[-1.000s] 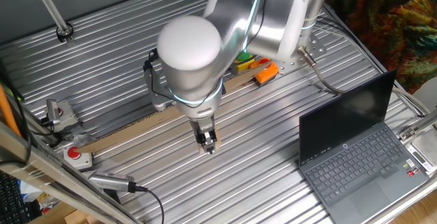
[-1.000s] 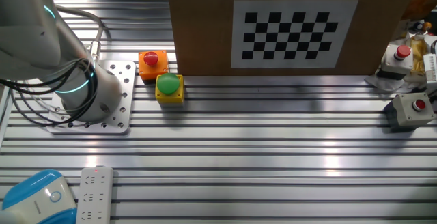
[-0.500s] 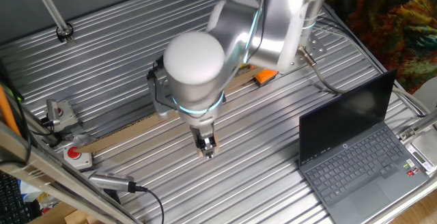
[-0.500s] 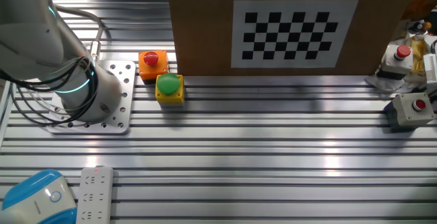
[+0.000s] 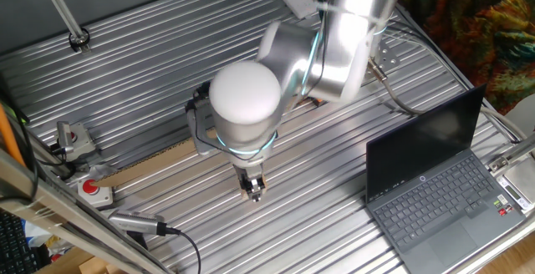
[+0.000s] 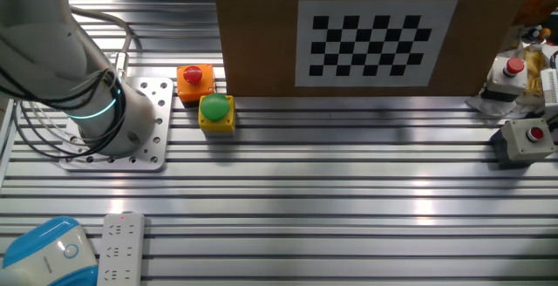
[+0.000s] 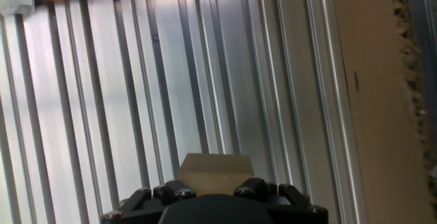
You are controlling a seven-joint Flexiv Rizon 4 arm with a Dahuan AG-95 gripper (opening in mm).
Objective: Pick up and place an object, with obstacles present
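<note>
My gripper [image 5: 252,187] points down over the ribbed metal table [image 5: 334,224], a little in front of the long tan strip [image 5: 155,164]. It is shut on the small tan-brown block [image 7: 213,172], which shows between the black jaws in the hand view. The block hangs well above the table slats. The strip runs along the right side of the hand view [image 7: 372,101], apart from the block. In the other fixed view the strip shows as an upright cardboard panel with a checkerboard [image 6: 375,37], and the gripper's black tip shows just over the panel's top edge.
An open laptop [image 5: 435,190] sits at the right. A red button box [image 5: 94,190] and a cable plug [image 5: 138,223] lie at the front left. A yellow box with a green button [image 6: 216,112] and an orange box [image 6: 194,78] stand by the panel's end, near the arm's base [image 6: 105,120].
The arm has come down a little. The gripper, still holding the block, has moved slightly down toward the table.
</note>
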